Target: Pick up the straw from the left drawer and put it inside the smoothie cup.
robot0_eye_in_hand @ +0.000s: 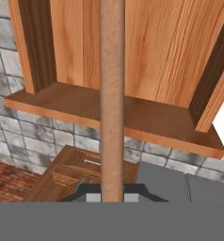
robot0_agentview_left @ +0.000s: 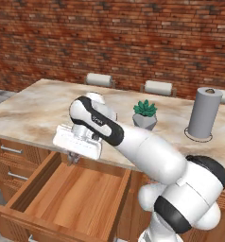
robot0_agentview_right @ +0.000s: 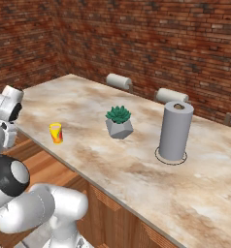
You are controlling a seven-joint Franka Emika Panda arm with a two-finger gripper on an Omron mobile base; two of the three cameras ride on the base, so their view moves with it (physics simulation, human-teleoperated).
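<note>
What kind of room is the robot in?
It looks like a kitchen: a long marble counter with a paper towel roll, a little smoothie cup, and an open wooden drawer underneath.

The left base view looks forward and down from behind the arm onto the worktop (robot0_agentview_left: 34,113) and open drawer (robot0_agentview_left: 76,194). The right base view shares that worktop from the other side. The hand view looks close along the fingers (robot0_eye_in_hand: 112,197) into the drawer.
</note>
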